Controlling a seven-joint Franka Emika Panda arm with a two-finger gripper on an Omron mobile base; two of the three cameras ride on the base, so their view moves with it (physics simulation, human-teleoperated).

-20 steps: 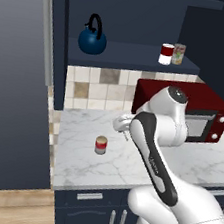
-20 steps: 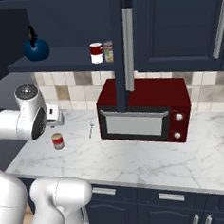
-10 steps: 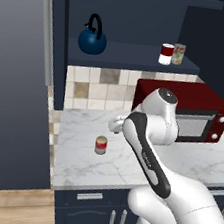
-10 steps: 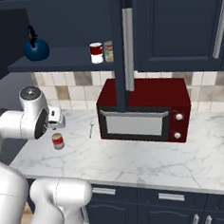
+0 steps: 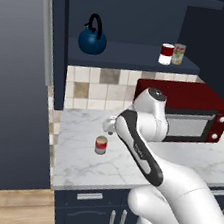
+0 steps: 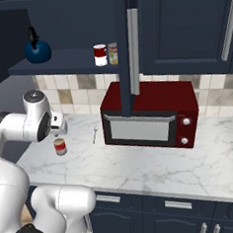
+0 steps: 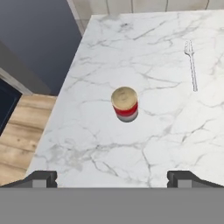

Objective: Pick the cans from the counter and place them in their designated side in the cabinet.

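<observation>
On the white marble table (image 5: 77, 154) stands a small round tin can (image 7: 125, 103), red on top and grey below, with a flat tan lid. The arm has swung lower and closer, so the gripper (image 6: 60, 127) now hangs above the can with its jaws wide open, holding nothing. I think picking up comes next. Another can (image 5: 166, 53) already sits in the dark blue cabinet (image 5: 127, 55).

A white marble-look tabletop (image 5: 126, 166) with thin grey veins carries a small red-banded can (image 5: 100, 145) standing upright near its left end, a fork (image 7: 191, 65) lying flat further along, and a dark red microwave (image 6: 149, 114). Above, the navy cabinet shelf (image 6: 64, 60) holds a blue kettle (image 6: 37, 49) at its left and two cans, a red-and-white can (image 6: 100, 55) just beside a yellowish-green can (image 6: 113, 53).
</observation>
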